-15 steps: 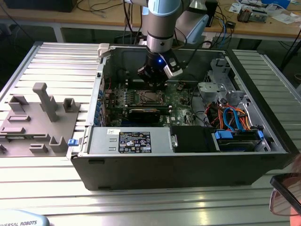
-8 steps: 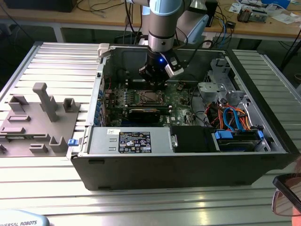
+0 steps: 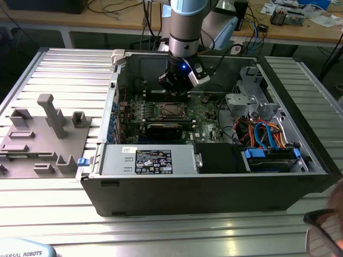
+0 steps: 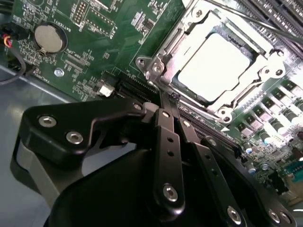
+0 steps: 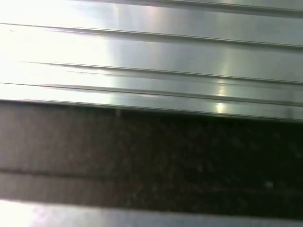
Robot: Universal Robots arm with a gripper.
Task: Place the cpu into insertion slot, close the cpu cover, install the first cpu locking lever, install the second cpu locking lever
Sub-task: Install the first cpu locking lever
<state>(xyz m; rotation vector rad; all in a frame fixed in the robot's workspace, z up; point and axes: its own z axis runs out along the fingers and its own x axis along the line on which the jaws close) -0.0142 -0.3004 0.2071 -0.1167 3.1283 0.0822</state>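
In the exterior view the arm reaches down into the open computer case [image 3: 300, 176] on the ribbed desk [image 3: 64, 69], and its gripper [image 3: 179, 85] hangs just above the green motherboard [image 3: 206, 110], near the far edge of the insertion slot [image 3: 170, 110], which sits at the board's middle. A grey fixture plate [image 3: 43, 139] lies well apart from the slot, outside the case on the exterior view's left. Over to the second wrist view: the cpu [image 4: 215, 66] is already seated in the insertion slot [image 4: 177, 87], its pale metal top showing through the window of the cpu cover [image 4: 258, 92], which lies flat around it. So placing and covering look done, and the work appears to be at the locking levers. The gripper [image 4: 165, 97] has its fingers [image 4: 166, 142] drawn together, holding nothing, tips right at the slot's near corner beside a thin lever rod. Whether they touch it cannot be told. A round coin battery [image 4: 49, 39] sits on the board well away from the slot. The next move calls for a fine, steady push on a slim rod, with little room beside the frame. The first wrist view offers ribbed metal of the desk [image 5: 151, 56] and a dark band.
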